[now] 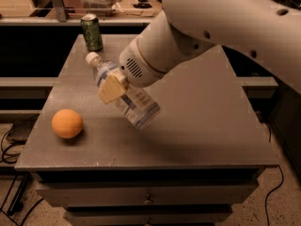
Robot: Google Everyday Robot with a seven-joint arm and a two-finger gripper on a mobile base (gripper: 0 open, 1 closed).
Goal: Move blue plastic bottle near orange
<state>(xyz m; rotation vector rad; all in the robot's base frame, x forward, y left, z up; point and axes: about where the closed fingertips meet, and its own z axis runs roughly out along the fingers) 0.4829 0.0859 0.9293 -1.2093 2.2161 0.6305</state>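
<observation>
Gripper fingers point(113, 87) clamp tilted blue plastic bottle point(137, 109) over table point(211, 126), near orange point(67, 123).

The grey table point(202, 121) carries the orange point(67, 123) and green can point(91, 32); the claw point(115, 89) hangs above it.

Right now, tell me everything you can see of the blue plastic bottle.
The blue plastic bottle is clear, pale bluish plastic with a white cap and a white-and-blue printed label. It hangs tilted above the grey table, cap up toward the green can, base lower. The claw is clamped across its upper body, a tan finger pressed on its near side. Nothing else touches it; the orange lies apart on the table.
</observation>
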